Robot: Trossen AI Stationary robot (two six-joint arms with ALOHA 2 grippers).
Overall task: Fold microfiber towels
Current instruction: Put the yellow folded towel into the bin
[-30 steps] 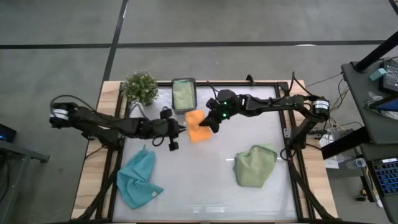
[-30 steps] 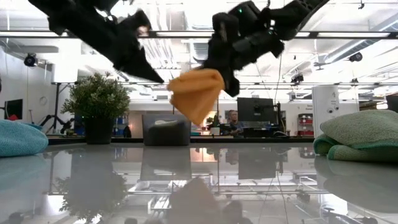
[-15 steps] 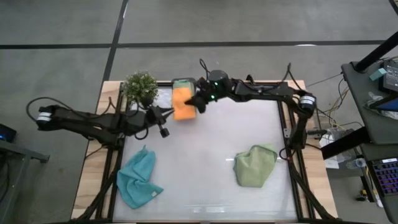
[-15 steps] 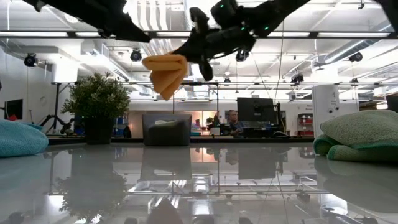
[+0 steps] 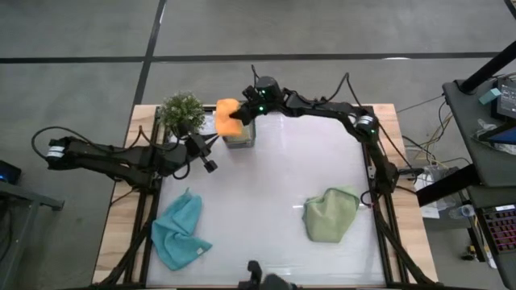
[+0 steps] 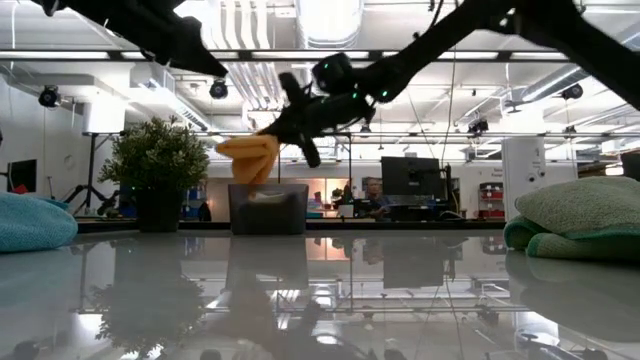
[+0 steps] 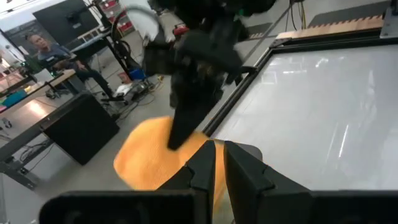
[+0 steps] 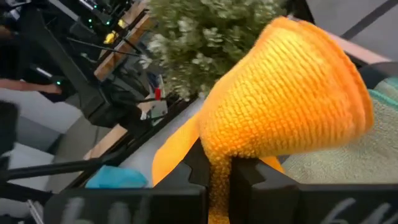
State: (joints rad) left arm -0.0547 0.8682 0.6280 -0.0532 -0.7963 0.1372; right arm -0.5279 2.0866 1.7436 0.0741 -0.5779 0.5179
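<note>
My right gripper (image 5: pixel 242 113) is shut on a folded orange towel (image 5: pixel 226 118) at the table's far left. It holds it over the small dark grey box (image 5: pixel 240 138), which has a sage green towel (image 8: pixel 382 134) inside. In the low view the orange towel (image 6: pixel 250 156) hangs just above the box (image 6: pixel 268 208). My left gripper (image 5: pixel 206 157) is shut and empty, a little nearer and left of the box. Another sage green towel (image 5: pixel 330 214) lies bunched at the near right. A light blue towel (image 5: pixel 179 232) lies bunched at the near left. My right gripper pinches the orange towel between its two fingers at a bunched part (image 8: pixel 217 163) of several layers. The fingers slant down toward the table's left. The folded towel bulges out past the fingers (image 8: pixel 286 93) and is lifted clear, over the box's left side.
A little potted plant (image 5: pixel 181 113) stands at the far left corner, right beside the box and the orange towel. The white tabletop (image 5: pixel 298 169) between the box and the two bunched towels is bare. People and desks show in the room beyond (image 6: pixel 375 195).
My right gripper has carried the orange towel from the table's middle toward the far left, to over the box. My left gripper, which was at the towel's left edge, has drawn back toward the table's left edge, away from the towel.
</note>
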